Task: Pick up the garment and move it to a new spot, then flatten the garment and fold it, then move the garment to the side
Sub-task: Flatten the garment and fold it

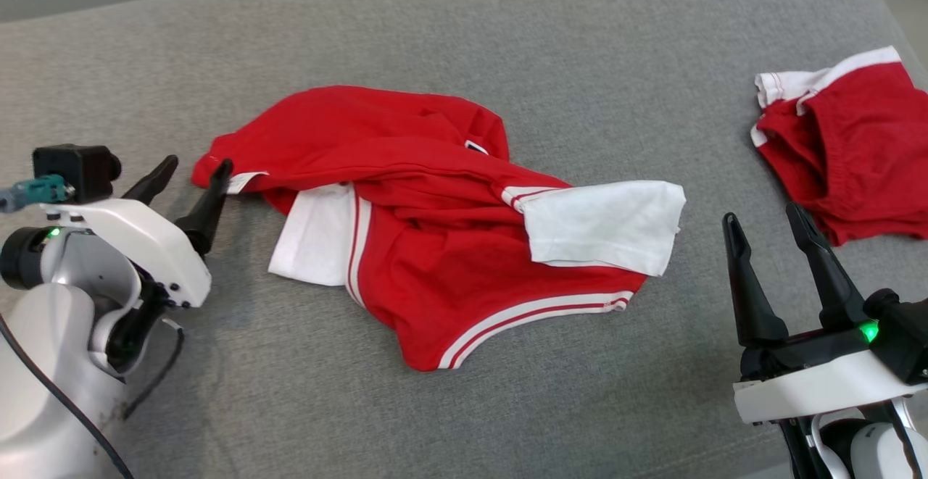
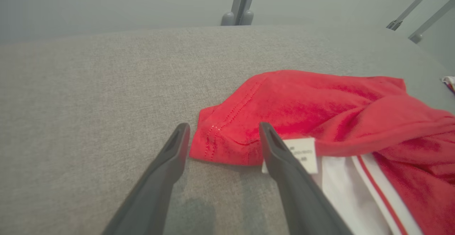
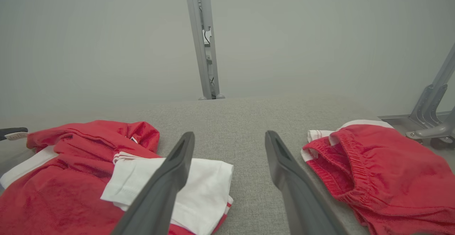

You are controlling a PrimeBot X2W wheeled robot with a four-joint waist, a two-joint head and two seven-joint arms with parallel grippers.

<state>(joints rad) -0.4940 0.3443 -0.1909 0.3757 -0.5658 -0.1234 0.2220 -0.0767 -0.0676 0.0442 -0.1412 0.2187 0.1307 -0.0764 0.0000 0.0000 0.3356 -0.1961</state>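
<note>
Garment (image 1: pixel 420 247) sits crumpled in the middle of the grey fabric surface (image 1: pixel 507 44), a red shirt with white sleeves and striped trim, 1 white sleeve flopped out toward the robot's right. Left gripper (image 1: pixel 194 169) is right at the shirt's left hem corner, jaws spread wide with nothing in them, 1 finger crossing in front of the white care label (image 2: pixel 302 153). Right gripper (image 1: pixel 761 214) is spread and empty too, well above bare fabric between that white sleeve and a second piece, red shorts (image 1: pixel 863 146) with a white band, lying well apart at the right edge.
</note>
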